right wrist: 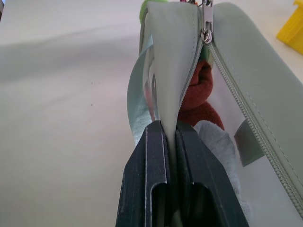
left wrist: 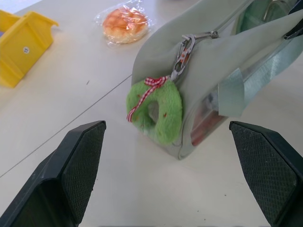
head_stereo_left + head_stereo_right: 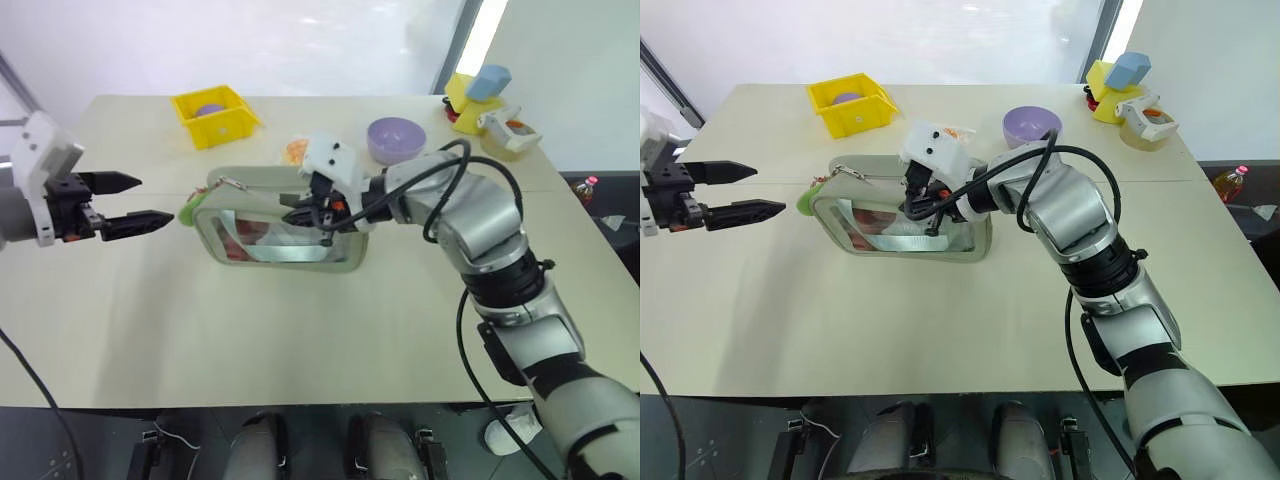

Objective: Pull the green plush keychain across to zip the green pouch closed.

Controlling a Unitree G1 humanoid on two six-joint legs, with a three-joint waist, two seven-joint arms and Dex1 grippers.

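— Pale desk [image 3: 300, 340], with the green pouch [image 3: 290, 255] standing about mid-desk, nearer the far edge than the near one. What worries you?

— The pouch first. Its zipper gapes along the top, and the right gripper [image 1: 171, 130] has its fingers pressed together on one fabric lip beside the opening. If that pinch slips under a pull, I'd expect the whole pouch to slide across the desk instead of zipping.

— And the left gripper [image 3: 150, 200]?

— Fingers spread wide, hovering just off the pouch's left end, not touching anything.

— Where's the keychain [image 2: 156, 111]?

— Hanging at that left end on a metal clip [image 2: 182, 54], resting against the pouch's side. It's soft; a shallow grab could squash the fuzz and slip off, or tug askew and jam the slider.
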